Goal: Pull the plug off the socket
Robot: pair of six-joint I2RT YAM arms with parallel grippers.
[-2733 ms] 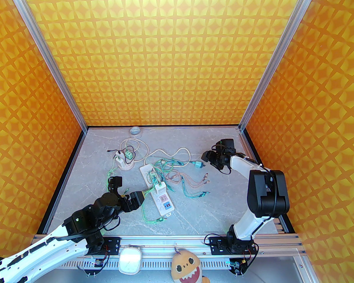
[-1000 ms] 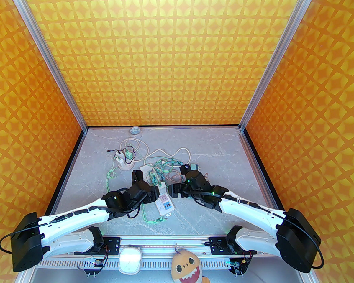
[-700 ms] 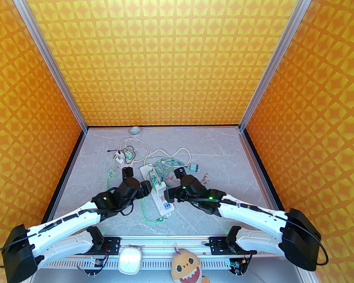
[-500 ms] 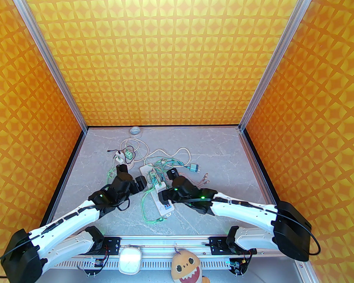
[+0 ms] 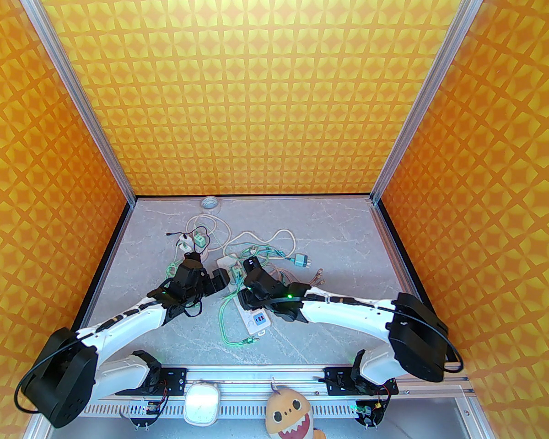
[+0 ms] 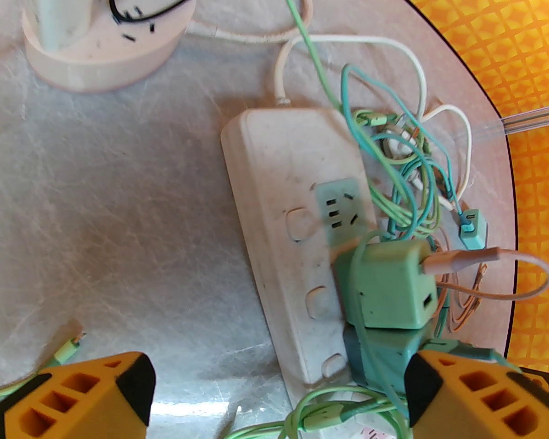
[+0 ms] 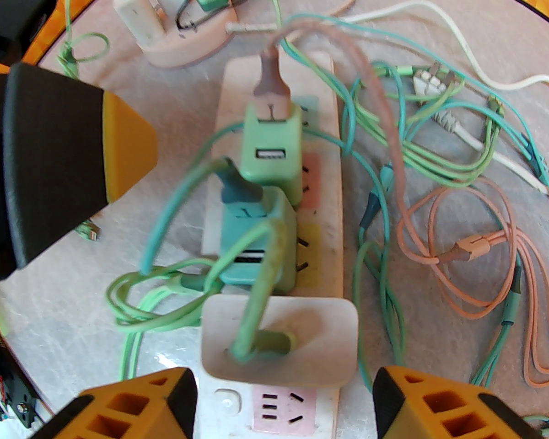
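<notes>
The white power strip (image 6: 274,190) lies mid-counter (image 6: 119,199) among tangled cables (image 7: 444,172). It carries three plugs in a row: a light green charger (image 7: 272,153), a teal charger (image 7: 256,245) and a white charger (image 7: 279,336). The right tool (image 7: 283,405) hangs over the white charger, jaws apart either side of it with slim gaps showing. The left tool (image 6: 274,391) stands wide, off to the left of the strip.

Matt, scuffed white plastic on the strip (image 6: 274,176); plug (image 7: 274,176) matt green plastic. Smooth marbled grey bench (image 6: 119,199), faint sheen.
</notes>
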